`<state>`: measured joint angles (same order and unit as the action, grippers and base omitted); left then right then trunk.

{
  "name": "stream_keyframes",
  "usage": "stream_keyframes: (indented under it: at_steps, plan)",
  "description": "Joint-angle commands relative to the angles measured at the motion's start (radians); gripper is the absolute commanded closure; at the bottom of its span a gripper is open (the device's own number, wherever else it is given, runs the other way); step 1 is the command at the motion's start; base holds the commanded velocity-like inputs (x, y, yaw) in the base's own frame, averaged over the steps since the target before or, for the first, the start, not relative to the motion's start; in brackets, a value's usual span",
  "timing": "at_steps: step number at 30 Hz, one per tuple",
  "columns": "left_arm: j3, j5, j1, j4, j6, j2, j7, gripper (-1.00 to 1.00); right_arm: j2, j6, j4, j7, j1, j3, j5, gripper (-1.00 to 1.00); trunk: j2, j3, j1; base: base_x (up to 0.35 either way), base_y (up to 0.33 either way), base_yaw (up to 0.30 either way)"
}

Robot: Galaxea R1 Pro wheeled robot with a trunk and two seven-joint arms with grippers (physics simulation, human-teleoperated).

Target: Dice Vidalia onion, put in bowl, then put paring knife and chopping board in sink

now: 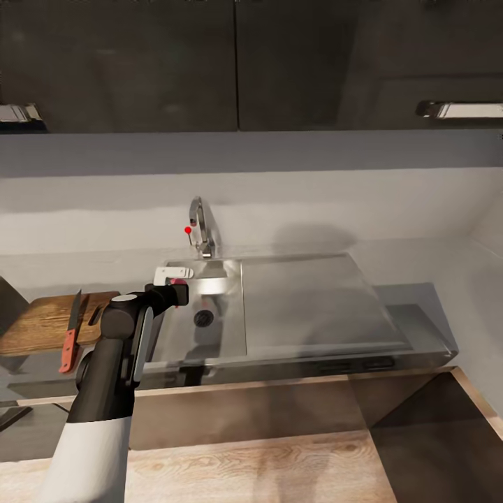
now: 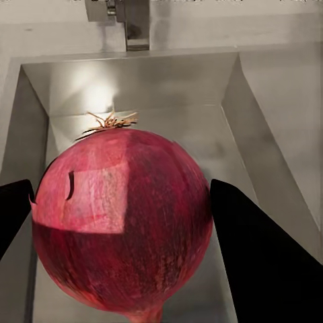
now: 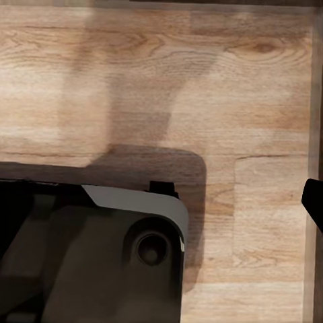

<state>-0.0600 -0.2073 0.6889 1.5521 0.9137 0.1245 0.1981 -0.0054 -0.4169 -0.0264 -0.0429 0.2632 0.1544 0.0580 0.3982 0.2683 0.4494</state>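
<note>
A dark red Vidalia onion [image 2: 128,222] with dry roots on top sits between the two black fingers [image 2: 262,256] of my left gripper [image 2: 121,195], which is shut on its sides. Behind it lies the steel basin of the sink [image 2: 168,87]. In the head view the left gripper [image 1: 178,283] hovers at the rear left of the sink [image 1: 227,335], with a bit of onion [image 1: 179,281] showing. The chopping board [image 1: 38,321] lies on the countertop [image 1: 419,314] left of the sink. The red-handled paring knife [image 1: 70,335] rests on the board. The bowl is out of view.
The chrome faucet [image 1: 201,227] stands behind the basin and the flat drainboard [image 1: 314,300] stretches to its right. Dark wall cabinets [image 1: 237,63] hang above. The right wrist view looks down at the wooden floor [image 3: 202,81] and the robot's base [image 3: 101,256]; one fingertip [image 3: 313,202] shows at its edge.
</note>
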Motion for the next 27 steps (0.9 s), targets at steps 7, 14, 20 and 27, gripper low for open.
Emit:
stream_keyframes:
  at_steps: [7, 14, 20, 27]
  plan:
    - [-0.001, -0.012, 0.001, 0.002, 0.002, 0.001, 0.012, 1.00, 0.000, -0.007, 0.000, -0.005, 0.001, 0.008, 0.006, -1.00, 0.002, -0.009, 0.001, -0.061, 0.000, 0.000]
    - [-0.001, -0.013, 0.001, 0.002, 0.003, 0.000, 0.012, 1.00, 0.000, -0.008, 0.000, -0.005, 0.001, 0.008, 0.006, -1.00, 0.002, -0.020, 0.001, -0.237, 0.029, 0.000]
    - [-0.001, -0.013, 0.001, 0.002, 0.004, 0.001, 0.012, 1.00, -0.001, -0.008, 0.000, -0.005, 0.001, 0.008, 0.006, -1.00, 0.002, -0.030, 0.001, -0.283, 0.125, 0.000]
    - [-0.001, -0.014, 0.001, 0.002, 0.006, 0.000, 0.011, 1.00, -0.001, -0.008, 0.000, -0.005, 0.001, 0.008, 0.006, -1.00, 0.002, -0.041, 0.001, -0.226, 0.200, 0.000]
